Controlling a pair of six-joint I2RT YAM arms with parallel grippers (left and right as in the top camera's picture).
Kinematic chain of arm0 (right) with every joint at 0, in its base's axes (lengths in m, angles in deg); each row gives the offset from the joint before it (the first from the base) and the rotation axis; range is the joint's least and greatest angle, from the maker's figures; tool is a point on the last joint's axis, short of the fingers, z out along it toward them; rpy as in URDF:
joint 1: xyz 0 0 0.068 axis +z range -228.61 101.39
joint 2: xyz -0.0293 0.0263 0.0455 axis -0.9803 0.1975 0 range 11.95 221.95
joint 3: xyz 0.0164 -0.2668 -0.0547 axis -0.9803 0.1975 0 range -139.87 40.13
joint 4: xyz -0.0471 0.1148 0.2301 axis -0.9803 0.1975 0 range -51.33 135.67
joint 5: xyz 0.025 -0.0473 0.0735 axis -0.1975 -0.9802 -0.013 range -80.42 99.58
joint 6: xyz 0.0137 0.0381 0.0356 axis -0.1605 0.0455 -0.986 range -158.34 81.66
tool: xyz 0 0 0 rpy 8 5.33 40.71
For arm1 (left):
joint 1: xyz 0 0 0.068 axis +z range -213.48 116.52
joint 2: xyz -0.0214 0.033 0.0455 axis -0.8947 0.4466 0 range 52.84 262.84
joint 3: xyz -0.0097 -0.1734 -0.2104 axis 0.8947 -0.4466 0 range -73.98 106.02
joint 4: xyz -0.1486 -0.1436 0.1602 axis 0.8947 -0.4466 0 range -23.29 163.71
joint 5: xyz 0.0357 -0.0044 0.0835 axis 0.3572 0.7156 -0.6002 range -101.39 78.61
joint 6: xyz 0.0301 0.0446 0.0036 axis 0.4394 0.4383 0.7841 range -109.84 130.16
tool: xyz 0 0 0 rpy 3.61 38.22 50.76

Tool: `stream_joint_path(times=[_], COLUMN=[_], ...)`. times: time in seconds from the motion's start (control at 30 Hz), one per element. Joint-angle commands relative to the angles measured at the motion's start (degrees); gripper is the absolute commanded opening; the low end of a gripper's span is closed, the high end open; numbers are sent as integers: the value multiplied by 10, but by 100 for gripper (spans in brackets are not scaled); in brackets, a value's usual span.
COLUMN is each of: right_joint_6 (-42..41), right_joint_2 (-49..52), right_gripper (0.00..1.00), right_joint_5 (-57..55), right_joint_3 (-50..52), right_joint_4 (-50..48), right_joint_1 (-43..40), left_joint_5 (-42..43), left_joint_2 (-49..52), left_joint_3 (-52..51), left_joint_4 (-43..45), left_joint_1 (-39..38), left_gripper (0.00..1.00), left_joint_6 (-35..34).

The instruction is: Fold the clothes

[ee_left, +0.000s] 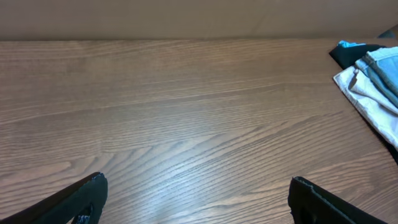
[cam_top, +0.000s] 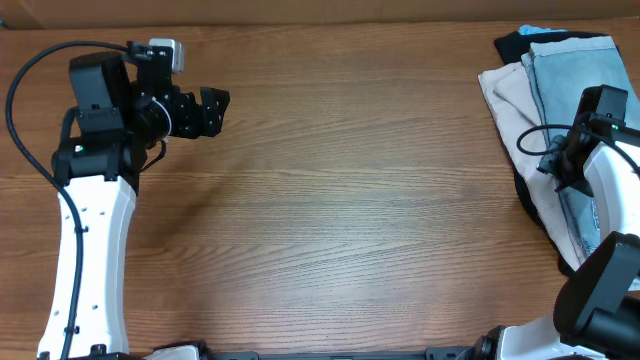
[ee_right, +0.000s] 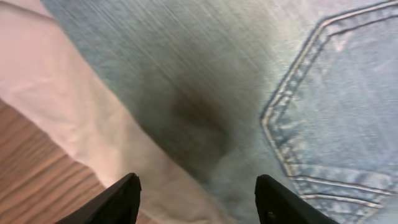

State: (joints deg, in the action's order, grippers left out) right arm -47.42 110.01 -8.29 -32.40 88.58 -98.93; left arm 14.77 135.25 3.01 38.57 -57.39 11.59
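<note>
The clothes lie in a pile at the table's right edge. Light-blue denim shorts lie on top of a beige garment, with a black garment under them at the far end. In the right wrist view the denim with a stitched pocket fills the frame, with the beige cloth at the left. My right gripper is open, just above the denim near the beige edge. My left gripper is open and empty at the far left, far from the pile, which its wrist view shows.
The wooden table spreads between the two arms. A beige wall runs along the table's far edge. A black cable loops off the left arm.
</note>
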Motion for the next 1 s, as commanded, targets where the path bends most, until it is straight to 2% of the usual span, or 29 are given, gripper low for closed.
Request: stream_joint_path(times=[0.0,0.33,0.53,0.83,0.97], right_joint_6=[22,55,96,96,93], right_joint_2=[2,3,20,50,50], right_gripper=[62,61,59,59,51], right_joint_5=[-31,-78,-34,-40,-57], right_joint_3=[0,1,1,2,1], right_joint_4=[9,29,21,17,17], right_joint_1=[1,-1,0,-1,-5], left_joint_5=[3,2,-2,-33,-42], left_joint_2=[11,15,16,16,16], left_joint_3=[12,12,12,12,12], left_joint_4=[0,-4,-6,-8,-8], left_joint_1=[-2,-2,-2,-2,-2], left_gripper=[95,98,98,99,100], left_joint_6=[-2,-1,3,3,3])
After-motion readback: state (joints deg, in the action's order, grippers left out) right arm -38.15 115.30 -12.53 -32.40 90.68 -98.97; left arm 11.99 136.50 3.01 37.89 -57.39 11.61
